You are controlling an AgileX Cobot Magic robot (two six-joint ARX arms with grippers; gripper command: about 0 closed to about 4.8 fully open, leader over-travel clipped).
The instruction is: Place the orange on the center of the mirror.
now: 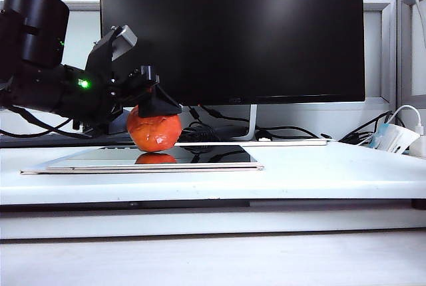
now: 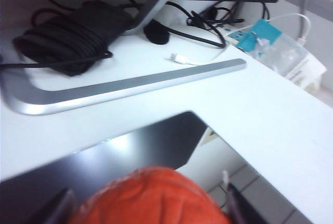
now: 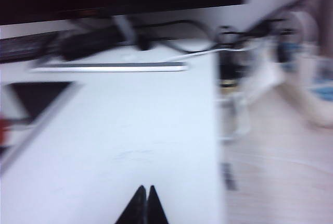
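your left gripper point(image 1: 154, 110) comes in from 9 o'clock of the exterior view and sits over the orange point(image 1: 154, 131). its jaws stand wide, one on each side of the fruit, and they are opening, so the left gripper does not have the orange in its hold. in the left wrist view you see the left gripper point(image 2: 148, 208) with one dark finger point(image 2: 57, 211) on either side of the orange point(image 2: 151, 198).

you find the orange on the mirror point(image 1: 200, 159), at about 12 o'clock of the panel in the exterior view, toward its far edge. its underside meets the glass and a small red reflection lies just under it. the mirror point(image 2: 130, 151) lies flat on the white table point(image 1: 319, 173), with its pale rim toward you.

behind, at 12 o'clock, stands the black monitor point(image 1: 233, 33), and its flat silver foot point(image 2: 130, 86) lies on the table just beyond the mirror. a bundle of black cable point(image 2: 73, 36) lies near the foot. at 3 o'clock of the exterior view you see a white and blue box point(image 1: 393, 138).

your right gripper point(image 3: 143, 206) shows only in the blurred right wrist view. its two dark tips press together with nothing between them, above the bare table, well apart from the mirror point(image 3: 39, 96).
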